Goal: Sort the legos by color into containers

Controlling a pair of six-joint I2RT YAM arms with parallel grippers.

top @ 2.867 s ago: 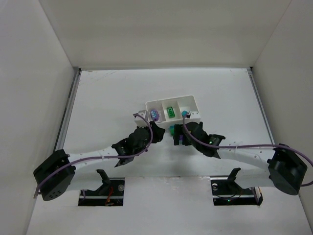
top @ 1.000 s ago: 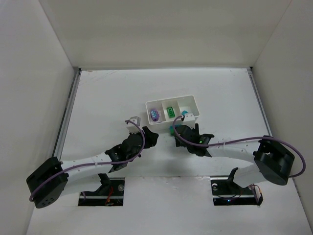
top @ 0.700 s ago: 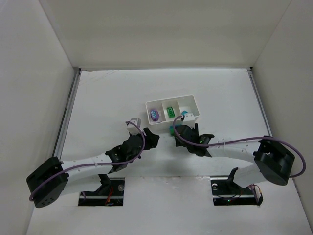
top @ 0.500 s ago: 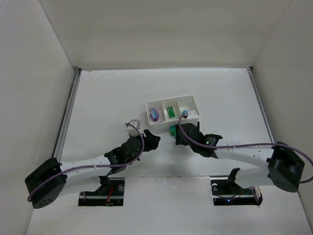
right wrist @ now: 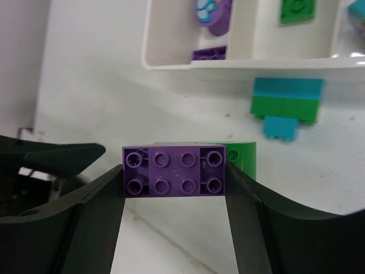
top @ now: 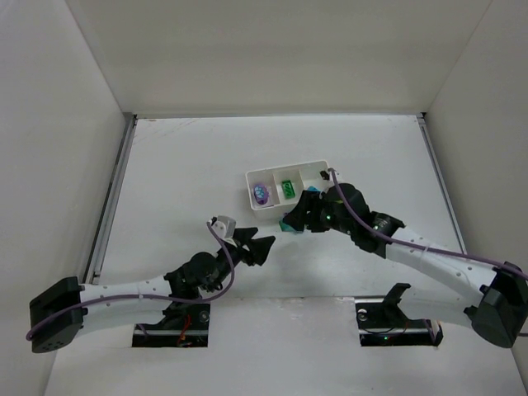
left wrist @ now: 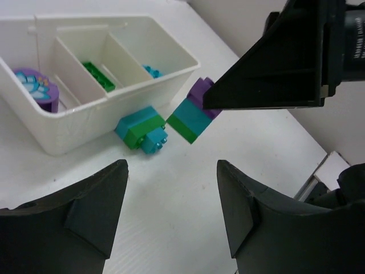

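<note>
Legos point(top: 286, 224), purple on teal on green, hang joined, pinched in the right pincer point(top: 294, 218) just before the tray point(top: 285, 167) near the counter's point(top: 181, 165) middle, seen from above; I judge they need pulling apart next. Left wrist: left pincer point(left wrist: 171, 194) spread, empty; another teal-green stack point(left wrist: 140, 130) lies by the tray's near wall. Right wrist: the purple brick point(right wrist: 174, 171) hides most lower layers.

The left arm point(top: 132, 285) lies low, stretched toward the white tray point(left wrist: 85, 125). The left gripper point(left wrist: 171, 177) sits short of the tray's near wall, jaws apart with nothing between them. The right arm point(top: 429, 256) reaches in from the opposite side (forearm angled down). The right gripper point(right wrist: 174, 178) hangs just before that same wall, fingers point(right wrist: 97, 211) pressed against a purple-topped lego stack point(right wrist: 173, 170).
</note>
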